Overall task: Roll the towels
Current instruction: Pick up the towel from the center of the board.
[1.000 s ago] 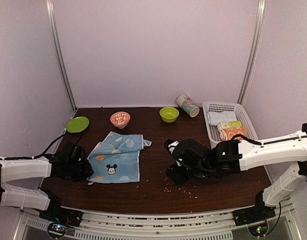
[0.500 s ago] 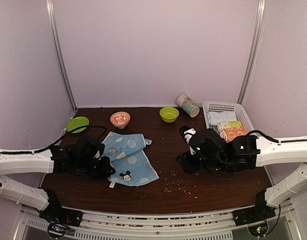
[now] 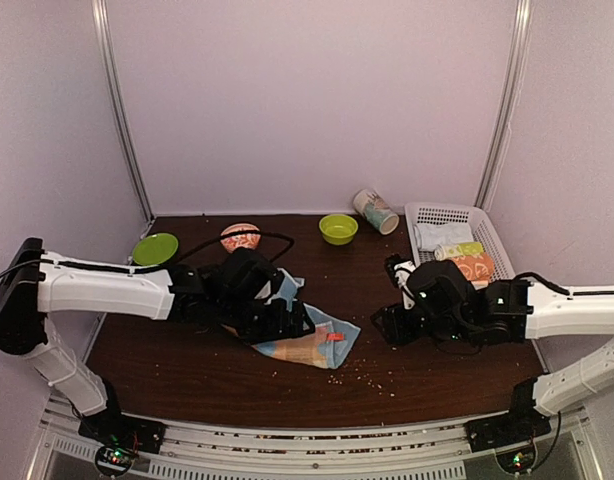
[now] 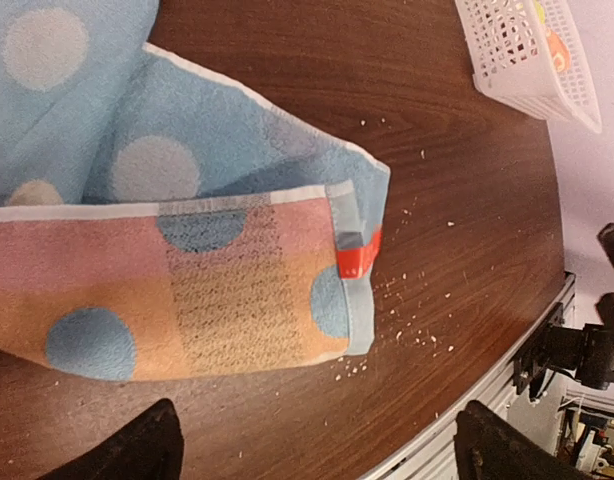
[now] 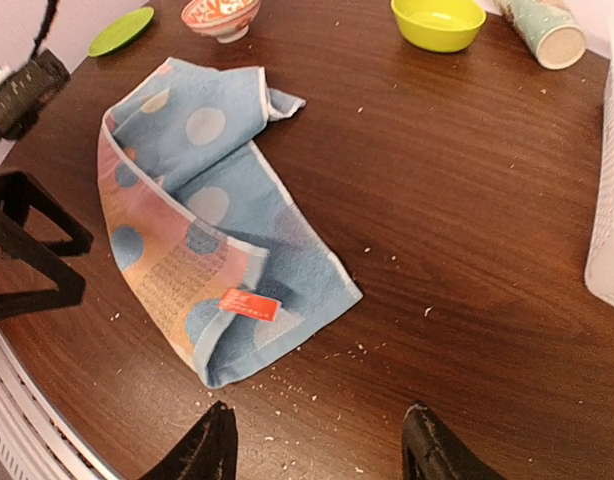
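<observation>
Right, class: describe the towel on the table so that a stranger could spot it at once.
On the dark wooden table, look at the middle. A light blue dotted towel lies there, folded over so its orange-pink underside shows. Unlike the orange rolled towel in the white basket, it lies loose and bears a red tag.

**Dark wood table with one towel and scattered dishes**

The dark brown table carries a yellow-green bowl near its back edge. Just right of that bowl a patterned cup lies on its side, with a white basket beyond it. To the bowl's left stand an orange bowl and, farther, a green plate. In front of it lies a blue dotted towel, folded over, with crumbs around it.
</observation>
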Controlling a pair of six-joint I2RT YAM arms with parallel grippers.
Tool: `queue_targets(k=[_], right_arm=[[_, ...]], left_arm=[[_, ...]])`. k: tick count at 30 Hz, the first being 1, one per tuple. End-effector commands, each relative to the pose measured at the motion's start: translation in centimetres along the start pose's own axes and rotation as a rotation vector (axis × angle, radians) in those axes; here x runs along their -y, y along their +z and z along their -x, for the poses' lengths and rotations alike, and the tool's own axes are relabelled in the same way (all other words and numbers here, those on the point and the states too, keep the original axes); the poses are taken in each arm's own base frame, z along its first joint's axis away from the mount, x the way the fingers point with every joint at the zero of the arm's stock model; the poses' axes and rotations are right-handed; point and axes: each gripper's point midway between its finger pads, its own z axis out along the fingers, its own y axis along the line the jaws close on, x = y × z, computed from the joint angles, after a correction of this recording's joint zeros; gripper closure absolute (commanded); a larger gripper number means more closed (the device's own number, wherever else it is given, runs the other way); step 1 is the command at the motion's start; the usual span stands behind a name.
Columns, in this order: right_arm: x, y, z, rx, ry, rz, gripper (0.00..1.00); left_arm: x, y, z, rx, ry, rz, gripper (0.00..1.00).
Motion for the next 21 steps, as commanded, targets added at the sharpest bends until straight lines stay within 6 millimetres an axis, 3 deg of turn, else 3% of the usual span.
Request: queue_targets(k=[1, 4, 7, 12, 15, 21], right_arm=[[-3.2, 1.3, -1.7, -0.067, -0.025, 0.126, 0.43], [-5.3, 2.7, -2.7, -0.124, -0.067, 0.144, 0.42], [-5.9, 4.7, -3.1, -0.136, -0.038, 0.140, 0.39], [-6.4, 7.9, -1.0, -0.149, 0.187, 0.236, 0.37], [-6.8, 9.4, -0.9, -0.190, 0.281, 0.282, 0.37], [-6.5, 12.2, -2.8, -0.288, 0.351, 0.265, 0.41]], left_arm=[[-1.0, -3.1, 0.3, 0.059, 0.016, 0.029, 0.02], [-3.2, -5.1, 0.1, 0.106, -0.001, 0.091, 0.02], [-6.1, -7.4, 0.2, 0.184, -0.019, 0.182, 0.02], [-10.3, -10.6, 0.2, 0.288, -0.051, 0.305, 0.02], [-11.9, -11.4, -0.1, 0.312, -0.067, 0.339, 0.02], [-13.5, -11.9, -0.3, 0.327, -0.072, 0.385, 0.02]])
